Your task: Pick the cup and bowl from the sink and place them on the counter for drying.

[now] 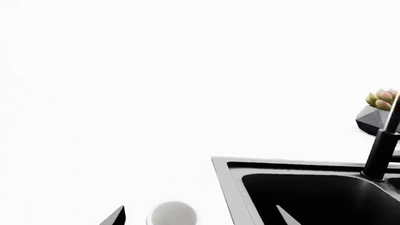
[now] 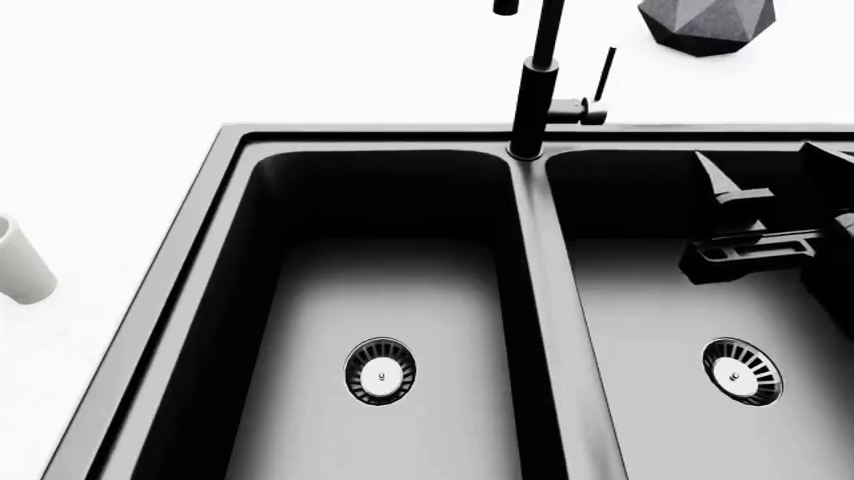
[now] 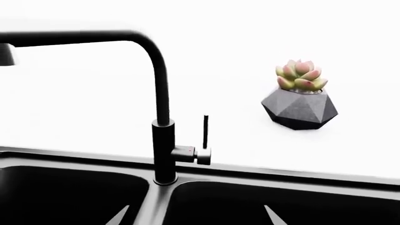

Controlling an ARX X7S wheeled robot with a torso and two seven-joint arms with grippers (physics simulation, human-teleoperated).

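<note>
White is filling most of the left wrist view: the counter (image 1: 125,93) is spreading wide, the cup (image 1: 172,214) is standing on it just beside the black sink (image 1: 300,197), and both dark tips of the left gripper (image 1: 115,216) are showing, set wide apart, so that claw is open. The faucet (image 1: 382,154) and a grey planter (image 1: 377,119) with a succulent are sitting at the far side. In the head view, both basins are lying bare except for their drain strainers (image 2: 380,371), the cup is resting on the counter at the far left edge, and the right gripper (image 2: 747,235) is hanging over the right basin, fingers spread, holding nothing. The bowl is appearing nowhere. In the right wrist view, the faucet is rising from the divider between basins, its lever (image 3: 204,140) pointing up, the planter standing far right.
</note>
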